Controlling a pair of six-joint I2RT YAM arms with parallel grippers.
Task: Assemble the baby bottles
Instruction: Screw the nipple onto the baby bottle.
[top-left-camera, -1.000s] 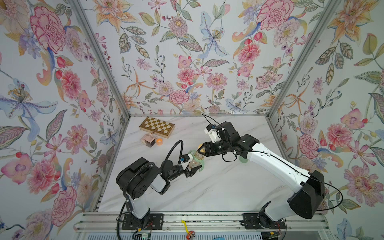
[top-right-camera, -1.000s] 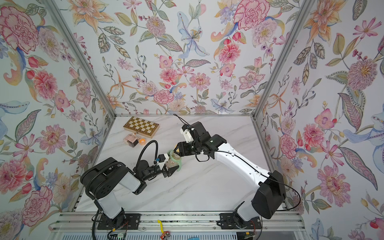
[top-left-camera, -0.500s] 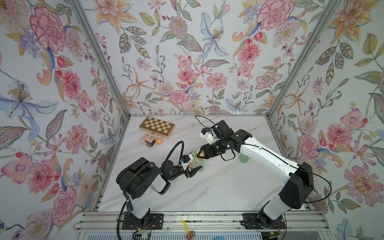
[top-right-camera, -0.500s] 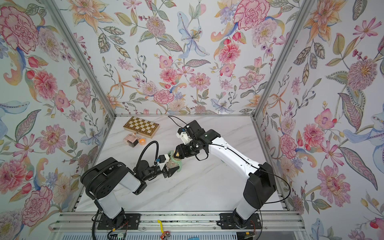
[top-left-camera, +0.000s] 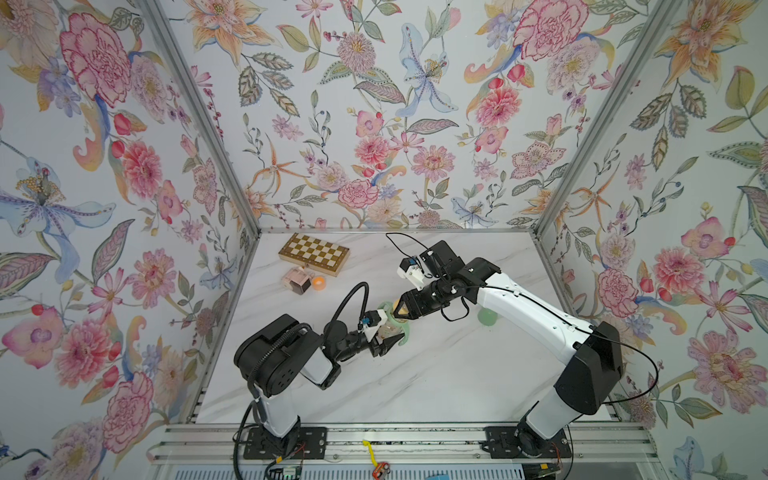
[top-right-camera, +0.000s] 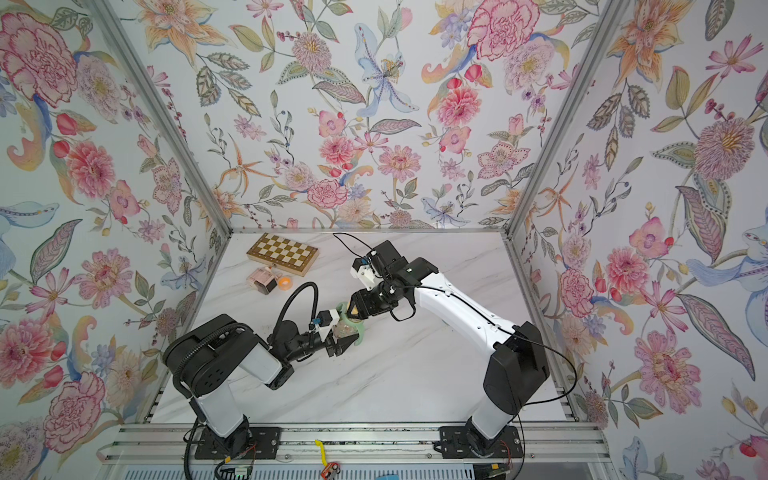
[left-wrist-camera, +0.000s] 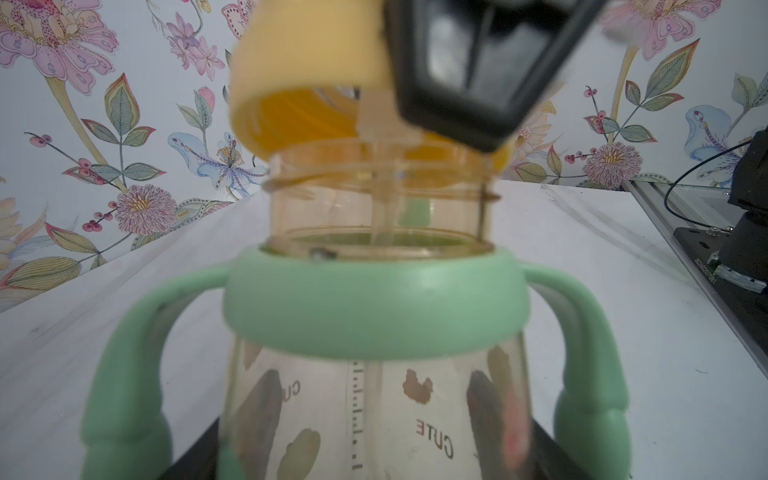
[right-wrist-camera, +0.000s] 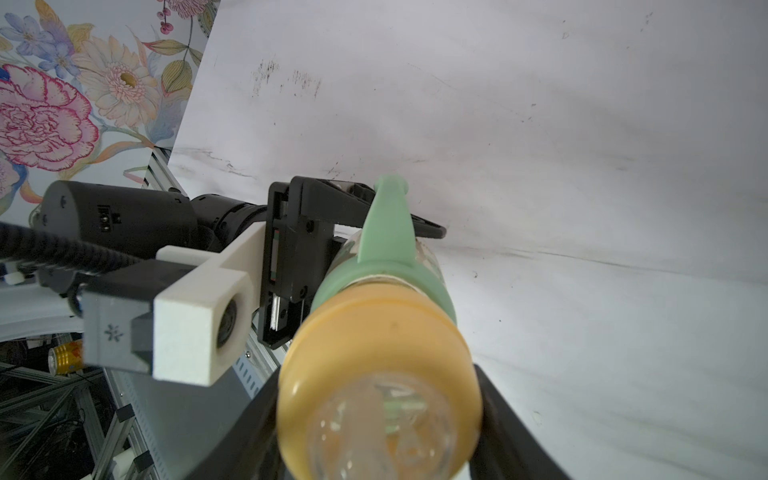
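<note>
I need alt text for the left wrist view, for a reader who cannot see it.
A yellow collar sits tilted on the neck of a clear bottle, not screwed down; a black robot finger presses its side. A green handle ring circles the bottle below the neck, with white table and floral wall behind.

You see a clear amber bottle body with brown prints, a pale green handle ring and a yellow collar. The chessboard is brown-and-cream checked; the table, grey-veined white marble.
</note>
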